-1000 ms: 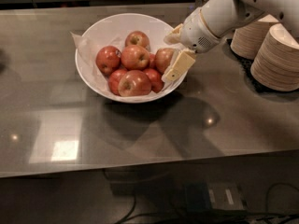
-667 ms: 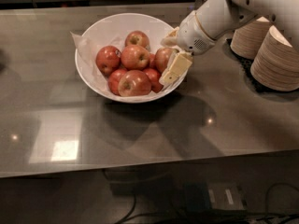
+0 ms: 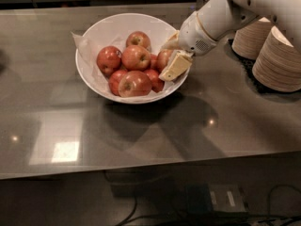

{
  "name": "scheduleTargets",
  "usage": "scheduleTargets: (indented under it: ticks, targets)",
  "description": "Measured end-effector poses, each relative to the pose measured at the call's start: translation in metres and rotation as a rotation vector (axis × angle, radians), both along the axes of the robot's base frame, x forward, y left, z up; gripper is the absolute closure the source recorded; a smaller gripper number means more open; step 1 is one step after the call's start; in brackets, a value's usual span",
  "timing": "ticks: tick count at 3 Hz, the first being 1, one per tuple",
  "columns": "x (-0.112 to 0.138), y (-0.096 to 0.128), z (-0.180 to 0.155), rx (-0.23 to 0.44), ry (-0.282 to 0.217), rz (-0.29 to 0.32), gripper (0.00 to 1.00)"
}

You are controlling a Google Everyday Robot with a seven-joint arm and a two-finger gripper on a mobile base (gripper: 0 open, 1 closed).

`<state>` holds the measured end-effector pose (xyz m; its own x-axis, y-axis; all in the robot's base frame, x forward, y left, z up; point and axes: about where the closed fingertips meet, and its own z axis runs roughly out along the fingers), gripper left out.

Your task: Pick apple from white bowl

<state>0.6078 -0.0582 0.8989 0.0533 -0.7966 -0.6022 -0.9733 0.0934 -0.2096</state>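
Gripper [image 3: 162,63] spread open around the apple [image 3: 163,57] — half hidden — at the white bowl [image 3: 94,36] rim.

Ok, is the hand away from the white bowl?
No, the hand is down at the right rim of the white bowl, beside the apples.

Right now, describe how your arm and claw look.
The arm is smooth white, with rounded tubular segments and a small dotted patch at the wrist. The claw, at the white bowl's right rim, is pale cream and wedge-shaped. No cables show.
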Motion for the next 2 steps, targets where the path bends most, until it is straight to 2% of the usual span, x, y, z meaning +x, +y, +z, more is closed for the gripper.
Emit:
scheduleTargets:
  ticks: [1,2]
  targets:
    - [0.0000,0.0001,0.0000,0.001,0.000,0.000,0.88]
    - [0.0002,-0.0002,0.0042,0.017,-0.004,0.005,1.00]
